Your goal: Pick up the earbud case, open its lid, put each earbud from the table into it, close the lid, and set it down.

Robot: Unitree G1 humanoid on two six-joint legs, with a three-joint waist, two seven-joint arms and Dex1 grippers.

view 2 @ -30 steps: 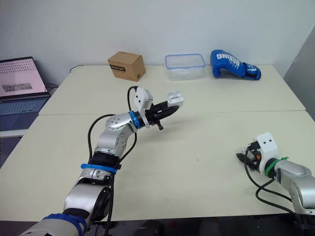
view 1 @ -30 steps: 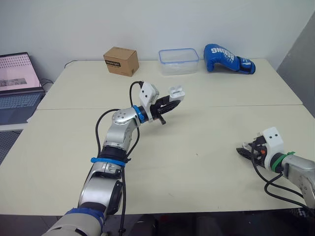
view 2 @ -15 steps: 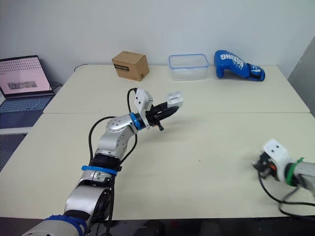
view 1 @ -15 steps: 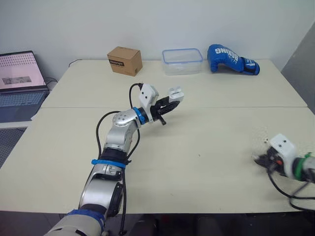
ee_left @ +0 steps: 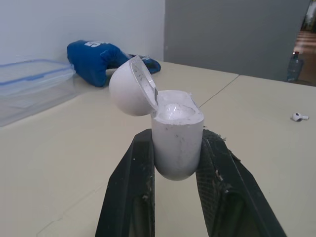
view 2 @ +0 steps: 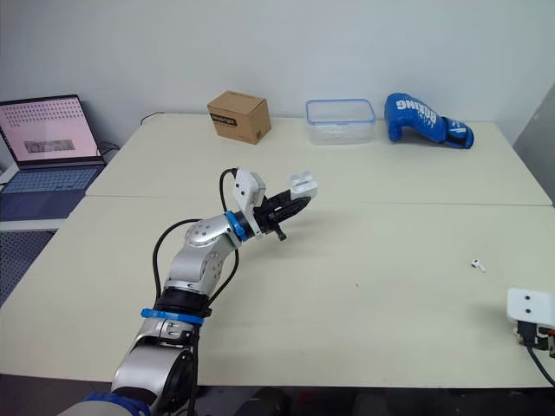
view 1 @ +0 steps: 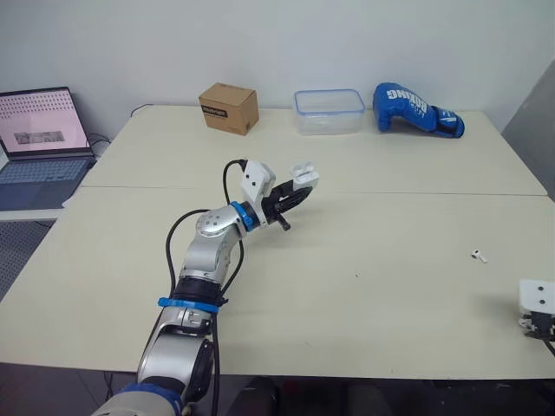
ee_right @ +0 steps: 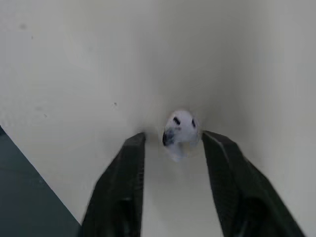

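My left gripper [view 1: 293, 192] is shut on the white earbud case [view 1: 303, 176] and holds it above the table's middle left. The case's lid stands open [ee_left: 129, 85], and its round cavity [ee_left: 176, 111] faces up. One white earbud [view 1: 478, 256] lies on the table at the right. My right gripper [ee_right: 174, 134] hangs low by the table's near right edge, under its white camera box [view 1: 536, 295]. It is open, and a white earbud [ee_right: 178, 129] lies on the table between its fingertips with a gap on each side. I cannot tell whether this is the same earbud.
Along the far edge stand a cardboard box [view 1: 229, 107], a clear plastic container [view 1: 329, 111] and a blue boxing glove [view 1: 416, 108]. An open laptop [view 1: 39, 143] sits on a side table to the left. The table's edge [ee_right: 44, 173] runs close to my right gripper.
My right arm has drawn back to the right, toward the near edge, uncovering an earbud on the table. The left gripper still holds the open case. The camera has shifted.
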